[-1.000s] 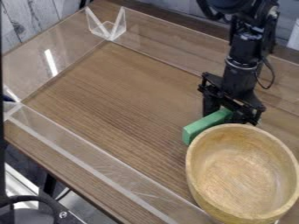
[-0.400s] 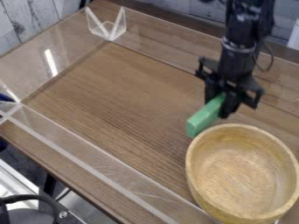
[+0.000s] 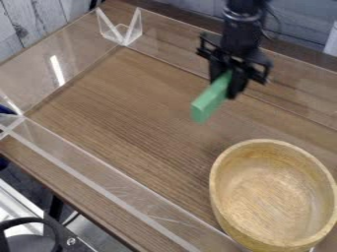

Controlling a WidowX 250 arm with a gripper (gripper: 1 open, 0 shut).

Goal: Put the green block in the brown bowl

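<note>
My gripper (image 3: 227, 83) grasps the green block (image 3: 211, 97) above open table (image 3: 118, 108) at upper centre; brown bowl (image 3: 273, 193), lower right, sits empty.

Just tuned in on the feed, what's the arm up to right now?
The single robot arm's black gripper is shut on the small bright green rectangular block, which hangs tilted from the jaws, lifted clear of the wood-grain tabletop. The large round light-tan wooden bowl sits empty at the lower right of the view, and the block is not yet over it; it is up and to the left of the bowl's rim. Dropping the block in the bowl remains to be done.
</note>
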